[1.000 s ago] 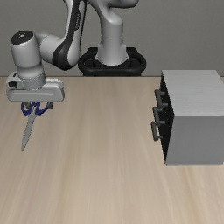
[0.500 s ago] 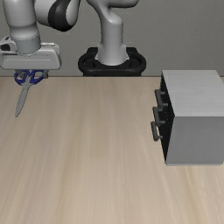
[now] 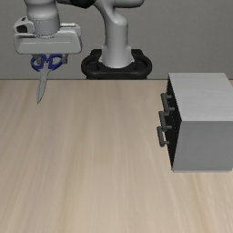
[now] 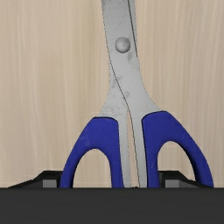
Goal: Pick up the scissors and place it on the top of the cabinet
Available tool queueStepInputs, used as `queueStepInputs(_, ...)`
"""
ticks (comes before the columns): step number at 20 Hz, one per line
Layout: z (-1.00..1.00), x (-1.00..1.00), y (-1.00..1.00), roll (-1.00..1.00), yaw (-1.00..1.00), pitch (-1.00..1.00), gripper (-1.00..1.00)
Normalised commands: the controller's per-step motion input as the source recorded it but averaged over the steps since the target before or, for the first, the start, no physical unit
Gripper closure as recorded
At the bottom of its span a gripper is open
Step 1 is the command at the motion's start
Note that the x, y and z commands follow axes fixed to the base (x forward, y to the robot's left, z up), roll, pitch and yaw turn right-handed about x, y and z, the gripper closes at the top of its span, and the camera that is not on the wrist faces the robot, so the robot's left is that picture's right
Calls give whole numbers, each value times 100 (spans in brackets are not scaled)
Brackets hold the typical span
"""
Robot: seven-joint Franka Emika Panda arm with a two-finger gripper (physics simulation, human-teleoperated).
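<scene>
Hanging at the exterior view's upper left, tool (image 3: pixel 46 58) is clamping blue-handled steel scissors (image 3: pixel 41 84), blades pointing toward the exterior camera.

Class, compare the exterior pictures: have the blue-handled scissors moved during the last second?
Yes. The blue-handled metal scissors have travelled up the exterior view, then swung toward the exterior view's right, closing on the fixed grey box-shaped cabinet.

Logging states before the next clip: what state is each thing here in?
scissors: blades closed, held roughly flat, clear of the table.
gripper: shut on the scissors' handles.
cabinet: standing on the table, scissors not yet on top.
</scene>
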Motion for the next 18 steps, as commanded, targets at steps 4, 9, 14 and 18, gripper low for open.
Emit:
queueStepInputs(4, 0, 0, 100, 0, 0, 0, 100)
queueStepInputs(9, 0, 0, 100, 0, 0, 0, 100)
queueStepInputs(14, 0, 0, 100, 0, 0, 0, 100)
queueStepInputs(18, 0, 0, 100, 0, 0, 0, 100)
